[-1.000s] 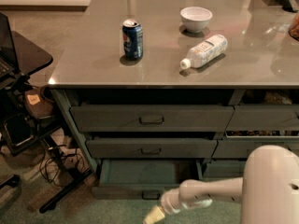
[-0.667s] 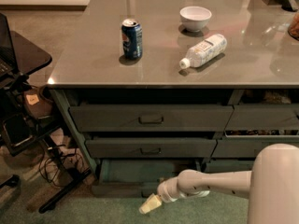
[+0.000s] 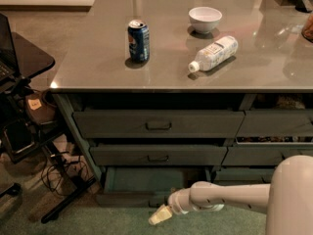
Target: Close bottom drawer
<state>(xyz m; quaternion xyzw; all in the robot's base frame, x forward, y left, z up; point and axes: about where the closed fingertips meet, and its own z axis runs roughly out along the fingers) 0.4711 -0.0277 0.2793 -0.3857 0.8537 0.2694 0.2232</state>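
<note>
My pincer (image 3: 159, 215) hung low at the foot of the cabinet, just in front of the bottom drawer (image 3: 127, 199) and near the middle of its front. I could not tell whether it touched that front, but the pincer was wide open, though it showed only as one pale, tapered tip pointing down and toward the left of the view. My white arm (image 3: 230, 197) reached to it from the lower right, running nearly level above the green carpet (image 3: 88, 224). The bottom drawer stood open, out from the cabinet farther than the two wide drawers above it, so that its plain green inside lay in view behind the dark front. The middle drawer (image 3: 122, 154) and the top drawer (image 3: 112, 124) sat further in, each with a small dark pull at its centre. The narrower drawers of the neighbouring column (image 3: 274, 124) lay to the right of them. On the glossy grey countertop (image 3: 88, 72) a blue can (image 3: 138, 40) stood upright toward the left. A white bowl (image 3: 205, 19) sat further back, and near the bowl a plastic bottle (image 3: 213, 53) lay on its side, cap toward the can but well apart from it. At the left edge a black stand (image 3: 29, 58) stood beside the cabinet, with loose cables (image 3: 58, 173) on the floor under it.
</note>
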